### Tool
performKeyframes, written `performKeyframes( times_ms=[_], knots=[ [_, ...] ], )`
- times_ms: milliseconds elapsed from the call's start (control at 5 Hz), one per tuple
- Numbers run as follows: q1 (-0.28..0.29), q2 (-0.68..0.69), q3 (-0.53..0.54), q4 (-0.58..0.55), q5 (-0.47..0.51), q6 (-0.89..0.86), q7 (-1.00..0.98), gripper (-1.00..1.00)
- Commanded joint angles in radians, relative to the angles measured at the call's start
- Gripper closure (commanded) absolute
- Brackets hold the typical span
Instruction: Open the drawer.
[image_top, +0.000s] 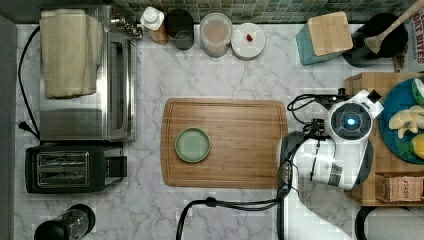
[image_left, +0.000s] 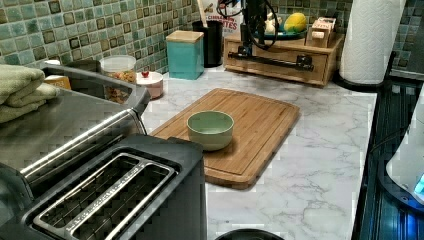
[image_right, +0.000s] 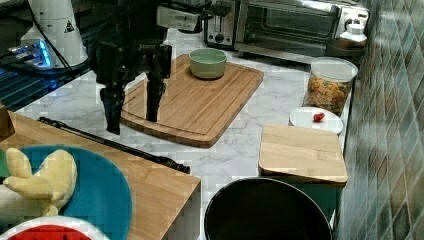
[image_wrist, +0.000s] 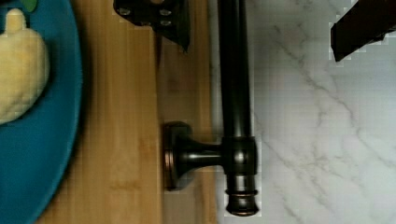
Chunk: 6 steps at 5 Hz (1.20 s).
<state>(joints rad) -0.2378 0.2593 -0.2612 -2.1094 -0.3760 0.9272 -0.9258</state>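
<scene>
In the top view, the arm was seen at the top view's right, over the front edge of the drawer (image_top: 361, 80), which sat at the tabletop's (image_top: 150, 75) right end beside the cutting board (image_top: 225, 142). The claw itself was hidden beneath the wrist there.

In the left view, the drawer (image_left: 280, 60) was seen far back against the tiled wall, closed as far as could be judged, its handle (image_left: 275, 60) running along the front. The claw (image_left: 245, 49) was still held above the handle's end on the left view's left.

In the right view, the claw (image_right: 134, 107) was held wide, both fingers still above the level of the handle (image_right: 110, 142).

In the wrist view, the handle (image_wrist: 233, 84) ran lengthwise between the two fingers, one over the wood (image_wrist: 159, 18), one over the marble (image_wrist: 359, 28). The bar lay across the closing line, nearer the wood-side finger, so a move down, a squeeze and a pull away from the drawer front seemed to be called for.
</scene>
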Motion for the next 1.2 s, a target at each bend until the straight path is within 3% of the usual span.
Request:
performKeyframes(
  times_ms=[200, 400, 1000, 1200],
  knots=[
    [-0.07, 0.046, 0.025, -0.065, 0.19, 0.098, -0.026, -1.0],
    [-0.052, 0.033, 0.026, -0.088, 0.164, 0.078, 0.049, -1.0],
    [-0.064, 0.116, -0.005, -0.07, 0.134, 0.161, -0.056, -1.0],
    [-0.085, 0.135, 0.061, -0.039, 0.196, 0.092, -0.133, -1.0]
  ],
)
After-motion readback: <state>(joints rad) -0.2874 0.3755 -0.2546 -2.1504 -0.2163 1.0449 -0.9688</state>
